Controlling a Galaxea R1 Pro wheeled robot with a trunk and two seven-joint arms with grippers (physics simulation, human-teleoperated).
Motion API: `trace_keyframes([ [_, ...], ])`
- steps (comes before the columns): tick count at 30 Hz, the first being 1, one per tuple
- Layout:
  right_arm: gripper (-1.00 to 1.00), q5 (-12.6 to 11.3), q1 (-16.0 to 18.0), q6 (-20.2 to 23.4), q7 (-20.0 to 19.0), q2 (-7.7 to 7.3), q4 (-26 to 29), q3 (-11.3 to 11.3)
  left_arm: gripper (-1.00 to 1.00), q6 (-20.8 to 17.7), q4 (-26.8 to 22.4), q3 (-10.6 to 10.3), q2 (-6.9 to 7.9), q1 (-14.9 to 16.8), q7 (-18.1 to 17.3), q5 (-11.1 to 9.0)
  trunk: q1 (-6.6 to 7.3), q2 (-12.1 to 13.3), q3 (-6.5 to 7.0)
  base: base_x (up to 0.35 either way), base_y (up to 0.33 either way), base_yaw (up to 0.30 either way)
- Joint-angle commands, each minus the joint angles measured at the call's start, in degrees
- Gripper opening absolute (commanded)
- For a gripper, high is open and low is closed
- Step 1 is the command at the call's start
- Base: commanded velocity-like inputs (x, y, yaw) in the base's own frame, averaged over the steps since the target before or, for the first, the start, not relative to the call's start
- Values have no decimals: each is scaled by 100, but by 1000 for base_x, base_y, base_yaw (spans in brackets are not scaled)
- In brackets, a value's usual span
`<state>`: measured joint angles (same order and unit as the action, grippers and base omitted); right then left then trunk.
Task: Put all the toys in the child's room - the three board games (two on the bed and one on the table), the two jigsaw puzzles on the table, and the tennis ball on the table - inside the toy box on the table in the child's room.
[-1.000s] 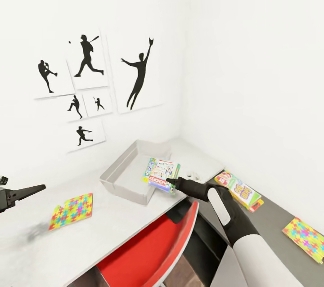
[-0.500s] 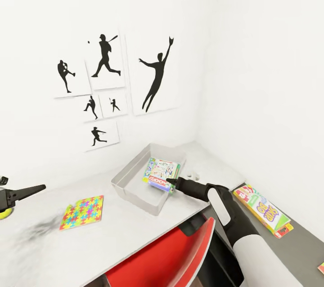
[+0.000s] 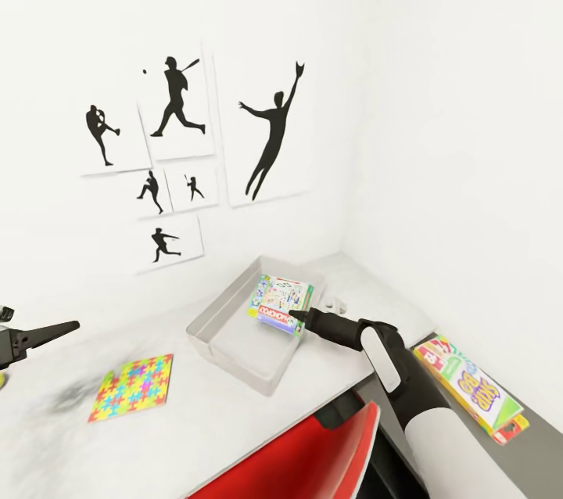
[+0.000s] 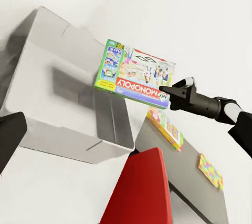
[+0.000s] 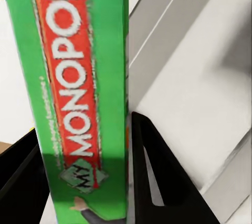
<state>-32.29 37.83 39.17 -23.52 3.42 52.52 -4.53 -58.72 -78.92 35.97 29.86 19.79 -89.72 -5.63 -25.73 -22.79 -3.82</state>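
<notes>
On the table, the toy box (nothing inside); right gripper pinches the Monopoly game above it.

The right arm reaches forward and to the left from the lower right of the head view, forearm white, wrist black. Its tool is clamped on the edge of a game box, one dark finger on each side of it. The left tool shows at the head view's left edge, pointing right, holding nothing; whether its jaws are parted is unclear.
</notes>
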Motion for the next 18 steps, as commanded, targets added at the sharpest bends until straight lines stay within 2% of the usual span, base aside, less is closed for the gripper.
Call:
trace_keyframes([
  [1,-100,-14,5,30,-4,1,4,5,100,-61,0,1,0,6,-28,9,-5,-13,-13,131,-26,54],
  [7,-100,-14,5,24,-4,1,4,7,100,-61,0,0,2,7,-28,9,-5,-13,-13,44,-7,17],
  [18,-100,-14,5,-5,-13,-8,4,16,100,-52,0,-2,-6,7,-28,10,-5,-13,-13,69,65,1],
])
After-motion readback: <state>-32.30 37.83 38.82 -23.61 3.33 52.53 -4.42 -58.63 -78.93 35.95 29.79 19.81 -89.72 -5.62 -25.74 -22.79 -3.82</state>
